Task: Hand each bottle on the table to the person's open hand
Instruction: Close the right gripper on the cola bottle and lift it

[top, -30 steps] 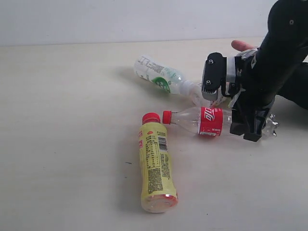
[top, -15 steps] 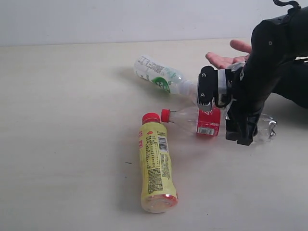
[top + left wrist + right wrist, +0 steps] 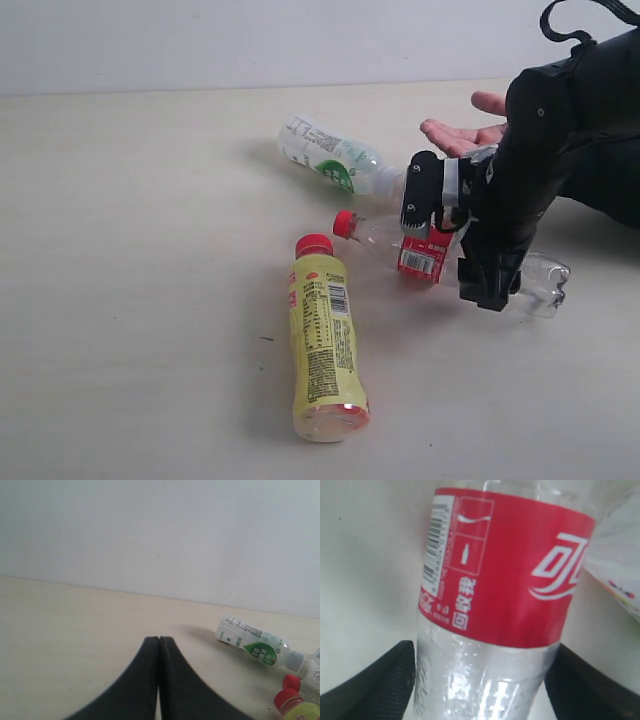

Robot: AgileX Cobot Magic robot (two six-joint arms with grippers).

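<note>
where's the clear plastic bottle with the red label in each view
Exterior: clear plastic bottle with red label, right of centre, tilted.
Left wrist: only its red cap, near the lower right corner.
Right wrist: fills the picture.
Landmark: white-and-green labelled bottle, exterior and left wrist.

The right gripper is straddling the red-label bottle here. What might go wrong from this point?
1. The right gripper straddles the red-label bottle on its smooth clear body, beyond the label and towards the base. The bottle lies tilted, so it might slip or pivot.
2. The green-label bottle lies close to the red-label bottle's cap end. A swing towards the open hand might knock it rolling.
</note>
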